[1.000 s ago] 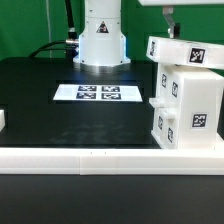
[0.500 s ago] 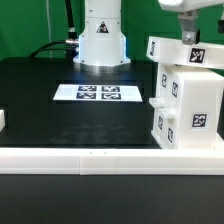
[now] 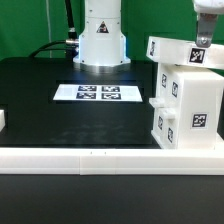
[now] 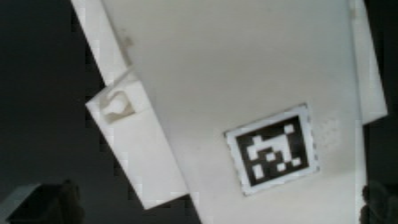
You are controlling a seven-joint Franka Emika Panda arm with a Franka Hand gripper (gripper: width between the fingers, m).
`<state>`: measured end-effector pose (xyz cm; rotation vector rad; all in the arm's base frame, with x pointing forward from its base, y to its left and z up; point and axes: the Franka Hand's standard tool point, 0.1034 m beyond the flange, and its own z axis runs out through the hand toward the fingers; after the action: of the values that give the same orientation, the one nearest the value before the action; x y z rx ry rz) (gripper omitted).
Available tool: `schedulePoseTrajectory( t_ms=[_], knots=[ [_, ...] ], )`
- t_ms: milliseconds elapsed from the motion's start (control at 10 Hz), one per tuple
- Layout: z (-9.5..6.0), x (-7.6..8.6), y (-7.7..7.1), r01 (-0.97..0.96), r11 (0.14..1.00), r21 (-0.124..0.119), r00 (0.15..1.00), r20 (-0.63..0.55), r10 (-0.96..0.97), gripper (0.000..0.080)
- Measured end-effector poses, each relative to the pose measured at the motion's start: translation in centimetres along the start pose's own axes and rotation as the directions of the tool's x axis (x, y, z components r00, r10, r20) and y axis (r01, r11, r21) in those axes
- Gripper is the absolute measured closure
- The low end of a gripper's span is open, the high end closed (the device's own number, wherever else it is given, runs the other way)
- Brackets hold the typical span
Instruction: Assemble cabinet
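Where the marker board (image 3: 99,94) lies flat, we note the cabinet (image 3: 187,98) well apart toward the exterior view's right: stacked white tagged blocks. Gripper (image 3: 204,40) hovers above it; fingers are fully open.

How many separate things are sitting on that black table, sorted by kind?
Cabinet, white and tagged: 1
Marker board: 1
Long white rail along the front: 1
Small white piece at the exterior view's left edge: 1
Total: 4
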<state>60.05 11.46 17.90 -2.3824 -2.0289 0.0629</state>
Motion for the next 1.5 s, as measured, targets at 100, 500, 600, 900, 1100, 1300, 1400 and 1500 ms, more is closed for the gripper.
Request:
schedulePoseTrajectory(
  t_ms=[100, 500, 600, 900, 1100, 1300, 1400, 1500],
  knots=[
    [0.1, -0.1, 0.0, 0.052, 0.999, -0.004, 0.999, 0.004, -0.052, 0.0002],
    [0.9, -1.4, -0.2, 0.183, 0.983, 0.005, 0.983, 0.016, -0.183, 0.0002],
    [1.0, -1.5, -0.3, 0.173, 0.985, 0.006, 0.985, 0.016, -0.173, 0.0002],
    [1.6, -1.8, -0.7, 0.159, 0.987, 0.007, 0.987, 0.016, -0.159, 0.0002],
    [1.9, -2.0, -0.7, 0.153, 0.988, 0.01, 0.988, 0.017, -0.153, 0.0002],
    [1.9, -2.2, -0.7, 0.147, 0.989, 0.012, 0.989, 0.017, -0.147, 0.009],
    [1.9, -2.3, -0.7, 0.145, 0.989, 0.013, 0.989, 0.017, -0.145, 0.0243],
    [1.9, -2.3, -0.7, 0.145, 0.989, 0.013, 0.989, 0.017, -0.145, 0.0239]
  ],
)
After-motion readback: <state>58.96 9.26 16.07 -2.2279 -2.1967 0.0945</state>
